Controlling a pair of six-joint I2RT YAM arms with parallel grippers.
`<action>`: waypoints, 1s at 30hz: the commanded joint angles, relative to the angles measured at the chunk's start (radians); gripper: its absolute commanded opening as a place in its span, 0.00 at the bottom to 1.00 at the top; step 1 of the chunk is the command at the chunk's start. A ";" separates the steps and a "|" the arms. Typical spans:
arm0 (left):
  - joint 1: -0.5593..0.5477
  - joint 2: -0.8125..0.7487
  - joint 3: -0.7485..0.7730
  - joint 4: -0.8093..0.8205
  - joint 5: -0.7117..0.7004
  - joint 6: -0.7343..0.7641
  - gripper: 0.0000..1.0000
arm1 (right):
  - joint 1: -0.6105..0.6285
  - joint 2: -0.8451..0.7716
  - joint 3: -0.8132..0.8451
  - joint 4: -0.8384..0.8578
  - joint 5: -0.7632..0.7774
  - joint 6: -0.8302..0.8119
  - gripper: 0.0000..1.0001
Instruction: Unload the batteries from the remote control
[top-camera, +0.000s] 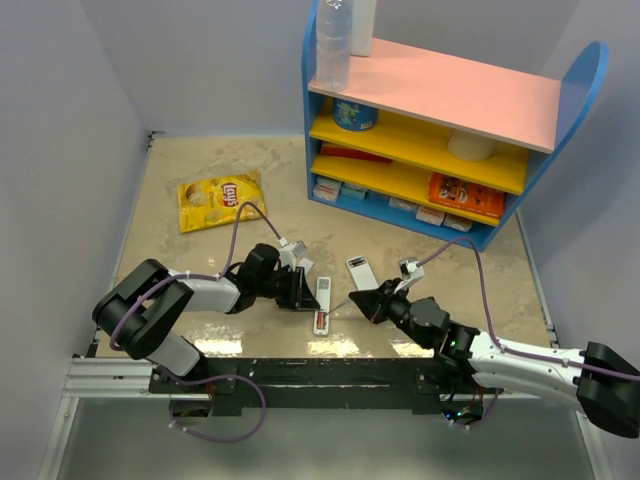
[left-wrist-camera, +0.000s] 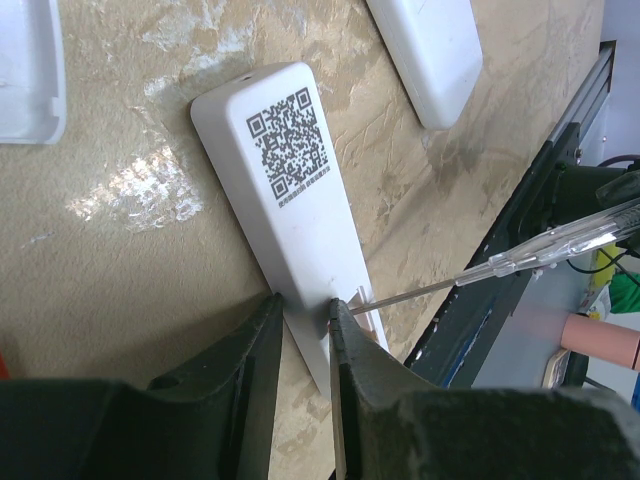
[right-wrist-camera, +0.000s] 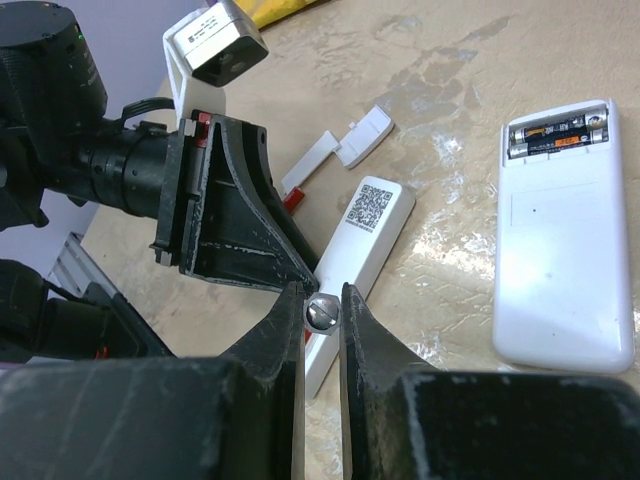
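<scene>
The remote control (top-camera: 322, 298) lies back-up at centre frame, the batteries (top-camera: 319, 322) a red-orange spot in the slot at its lower end. The left gripper (left-wrist-camera: 303, 315) pinches it there with narrow jaws. The right gripper (right-wrist-camera: 322, 305) is clamped on a thin probe (left-wrist-camera: 540, 252) whose tip meets the slot. A wider white device (top-camera: 358, 270) lies just right. Open mottled beige table (top-camera: 190, 250) spreads left; a shelf unit (top-camera: 440, 130) stands upper right, between grey walls (top-camera: 60, 150).
</scene>
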 joint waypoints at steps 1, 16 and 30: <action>-0.018 0.029 -0.012 0.004 -0.012 0.002 0.28 | 0.002 0.002 -0.027 0.038 -0.007 0.013 0.00; -0.026 0.027 -0.014 0.012 -0.013 -0.007 0.28 | 0.002 -0.020 -0.015 0.040 -0.051 -0.009 0.00; -0.029 0.042 -0.029 0.041 -0.013 -0.024 0.28 | 0.004 -0.021 -0.131 0.167 -0.027 -0.004 0.00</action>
